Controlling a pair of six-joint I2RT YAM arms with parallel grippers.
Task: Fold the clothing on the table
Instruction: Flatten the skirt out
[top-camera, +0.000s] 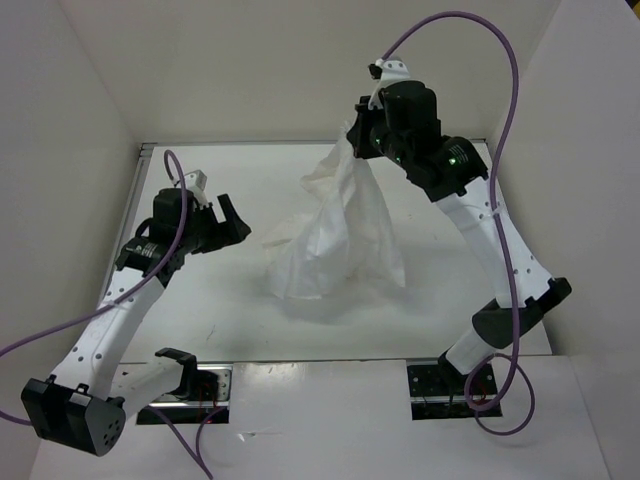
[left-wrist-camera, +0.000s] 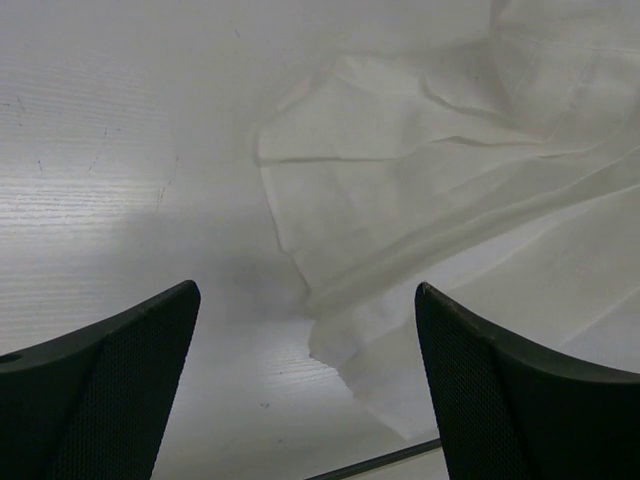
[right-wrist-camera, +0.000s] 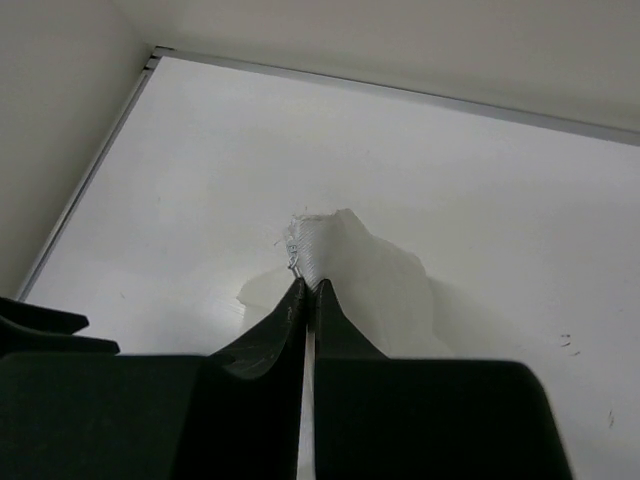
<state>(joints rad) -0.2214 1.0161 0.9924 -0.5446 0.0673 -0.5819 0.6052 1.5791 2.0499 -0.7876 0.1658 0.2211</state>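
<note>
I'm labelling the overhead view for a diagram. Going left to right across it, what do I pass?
left gripper, open → clothing → right arm's base. The right gripper, shut on the clothing's top edge, overlaps it in this view, so it is left out of the order.

No readable text, labels, brand marks or nos. anywhere in the three views
</note>
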